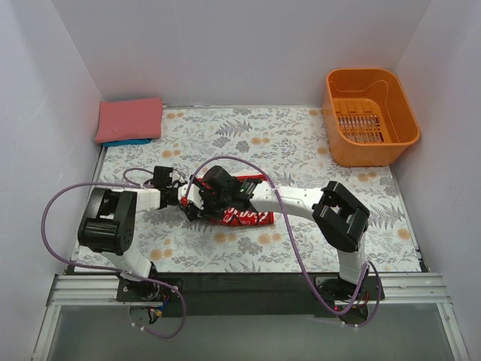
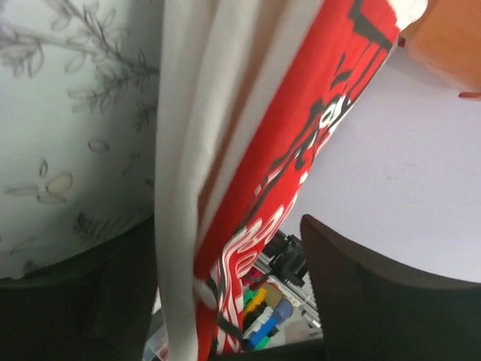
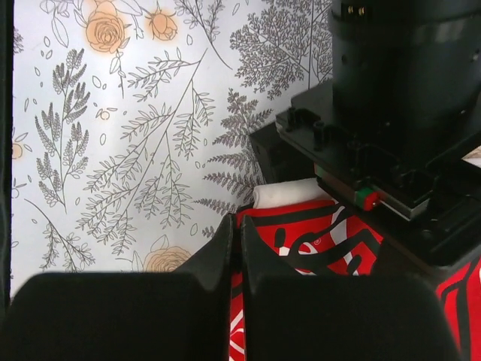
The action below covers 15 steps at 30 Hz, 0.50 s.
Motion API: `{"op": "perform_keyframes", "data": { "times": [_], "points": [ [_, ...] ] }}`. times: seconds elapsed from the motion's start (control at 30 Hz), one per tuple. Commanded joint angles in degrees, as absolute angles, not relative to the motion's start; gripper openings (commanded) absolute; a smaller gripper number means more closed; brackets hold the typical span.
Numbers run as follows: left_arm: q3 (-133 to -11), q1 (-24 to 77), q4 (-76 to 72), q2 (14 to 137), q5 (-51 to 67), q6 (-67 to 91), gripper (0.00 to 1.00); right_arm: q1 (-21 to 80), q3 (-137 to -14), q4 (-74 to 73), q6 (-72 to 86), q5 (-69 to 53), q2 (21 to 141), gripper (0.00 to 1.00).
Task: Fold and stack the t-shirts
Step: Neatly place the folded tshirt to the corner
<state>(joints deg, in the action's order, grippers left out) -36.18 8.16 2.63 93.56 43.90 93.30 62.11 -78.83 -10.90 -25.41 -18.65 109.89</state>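
1. The right gripper's [image 3: 237, 229] jaws were pressed together, their tips at the edge of the white t-shirt [image 1: 248, 218], and I judged them pinched on it. The left gripper's [image 2: 229, 226] jaws stood part-way apart with a thick fold of the same shirt between them and room to spare, so they were closing but not yet clamped on that bundle. Both grippers met at the shirt's left end, probably so that one could hold the layers while the other set the fold.
2. The floral table cover [image 1: 301, 150] lay flat over the whole work surface.
3. An orange basket [image 1: 368, 154] stood at the far right corner, well apart from the arms and out of the way of the folding.
4. The salmon t-shirt [image 1: 129, 119] lay folded at the far left corner, on top of the blue t-shirt [image 1: 128, 142], of which only a thin edge showed. This looked like the stack the last shirt was meant to join.
5. The white shirt lay near the middle of the cover, already narrowed to a compact bundle with its red print upward. Folding seemed nearly done, with the carry to the stack not yet made.
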Motion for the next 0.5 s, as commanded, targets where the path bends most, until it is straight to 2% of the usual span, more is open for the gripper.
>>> {"op": "perform_keyframes", "data": {
  "times": [0.0, 0.03, 0.07, 0.27, 0.3, 0.37, 0.4, 0.43, 0.47],
  "points": [
    [-37.7, 8.3, -2.7, 96.2, 39.4, 98.0, 0.67, 62.3, -82.2, -8.3, -23.4, -21.0, 106.5, 0.01],
    [-38.1, 8.3, -3.6, 97.3, 39.1, 98.5, 0.59, 62.3, -82.3, -8.2, -22.9, -21.1, 106.5, 0.01],
    [-38.6, 8.4, -4.4, 97.7, 38.8, 99.3, 0.56, 62.3, -82.4, -8.1, -22.6, -21.1, 106.5, 0.01],
    [-41.7, 9.1, -7.4, 100.3, 38.1, 101.2, 0.47, 62.4, -82.5, -7.6, -22.1, -20.9, 106.8, 0.01],
    [-42.0, 9.1, -7.5, 100.6, 38.2, 101.1, 0.35, 62.3, -82.5, -7.6, -22.1, -20.8, 106.9, 0.01],
    [-43.6, 9.3, -7.1, 100.6, 38.1, 99.4, 0.22, 62.1, -83.2, -7.5, -21.7, -20.0, 107.6, 0.01],
    [-44.9, 9.3, -3.3, 100.8, 37.4, 98.0, 0.06, 61.9, -83.7, -7.6, -21.1, -19.9, 107.8, 0.05],
    [-46.5, 9.4, -0.6, 101.4, 36.9, 96.2, 0.00, 61.6, -84.0, -7.6, -20.6, -19.6, 107.8, 0.13],
    [-51.2, 9.3, 3.0, 101.9, 35.3, 90.3, 0.00, 61.2, -84.5, -7.6, -19.7, -19.9, 107.7, 0.31]
  ]
}}
